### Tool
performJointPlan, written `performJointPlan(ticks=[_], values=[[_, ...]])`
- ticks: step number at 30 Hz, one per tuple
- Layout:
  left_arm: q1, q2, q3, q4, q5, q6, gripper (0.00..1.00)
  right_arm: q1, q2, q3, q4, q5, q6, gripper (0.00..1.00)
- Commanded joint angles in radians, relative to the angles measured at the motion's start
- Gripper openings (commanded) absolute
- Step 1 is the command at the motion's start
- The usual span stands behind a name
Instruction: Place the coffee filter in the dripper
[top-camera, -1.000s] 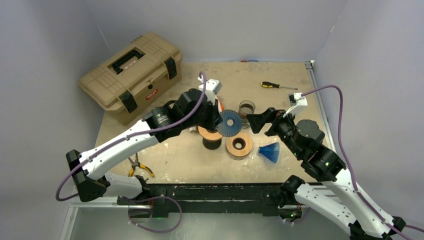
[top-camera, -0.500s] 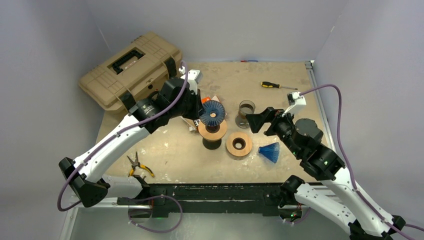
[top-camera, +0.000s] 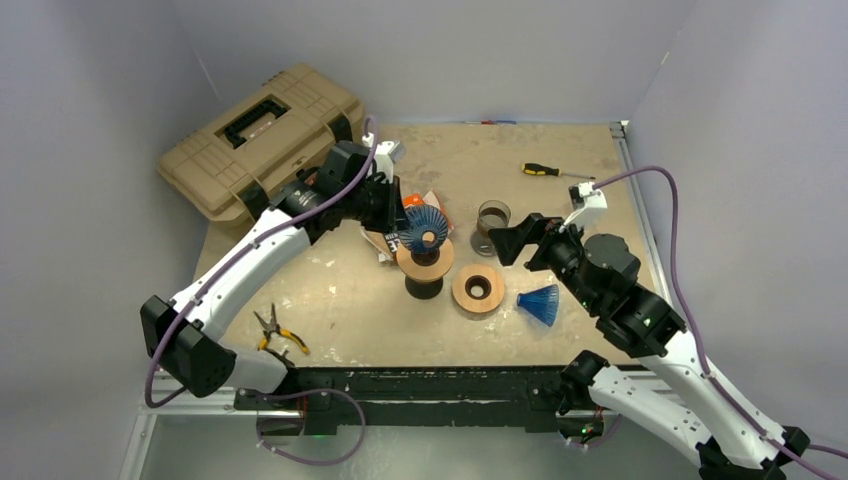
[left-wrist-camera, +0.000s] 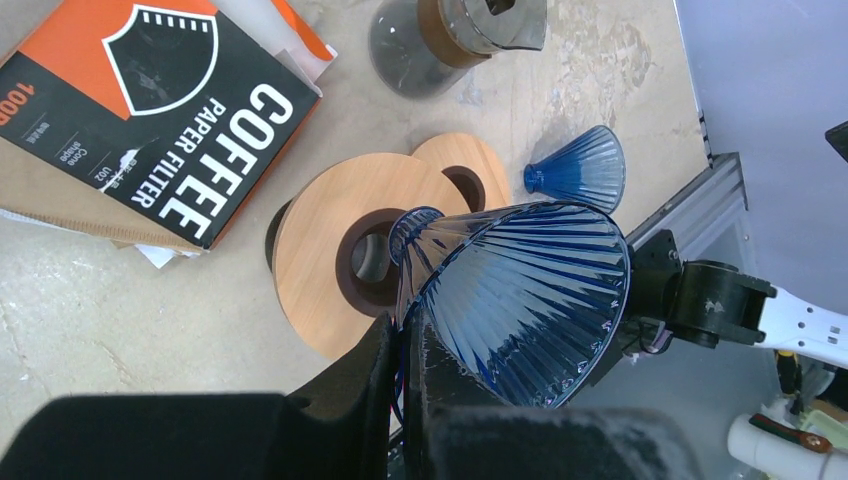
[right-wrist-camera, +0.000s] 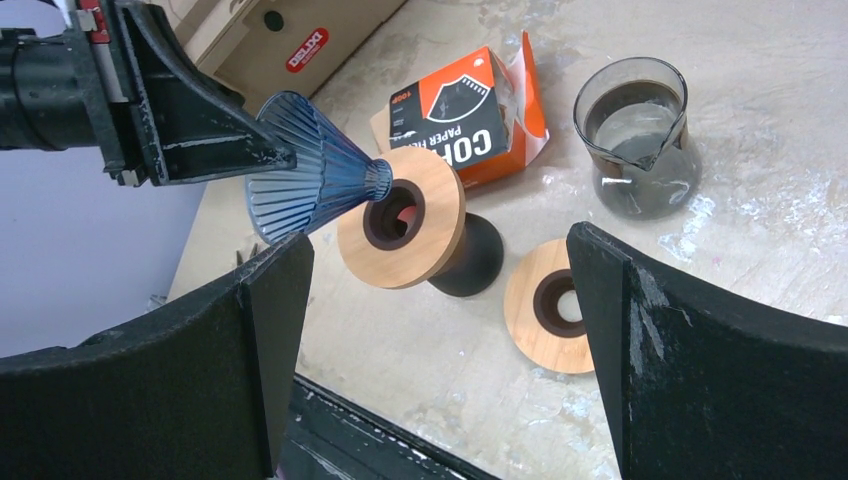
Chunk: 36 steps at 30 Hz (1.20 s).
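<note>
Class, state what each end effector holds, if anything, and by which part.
The left end effector grips the blue ribbed cone by its wide rim. The right end effector is open and holds nothing.

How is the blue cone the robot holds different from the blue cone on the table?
The held cone is pinched at its rim by the left arm's fingers; the table cone is touched by nothing. The held cone hangs in the air, its narrow tip by the hole of the wooden ring on the black stand; the table cone lies on its side. Both are blue, ribbed and see-through.
</note>
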Motion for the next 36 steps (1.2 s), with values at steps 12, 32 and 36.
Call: performJointPlan(ticks=[12, 32, 36], values=[[0.052, 0.045, -0.034, -0.008, 0.100, 0.042, 0.00, 0.004, 0.022, 0.008, 0.039, -0.030, 0.001, 0.99], [0.053, 0.025, -0.085, 0.047, 0.086, 0.028, 0.35, 0.004, 0.049, 0.009, 0.051, -0.047, 0.000, 0.99], [0.057, 0.006, -0.078, 0.048, 0.070, 0.025, 0.45, 0.004, 0.068, 0.021, 0.062, -0.070, 0.004, 0.99]])
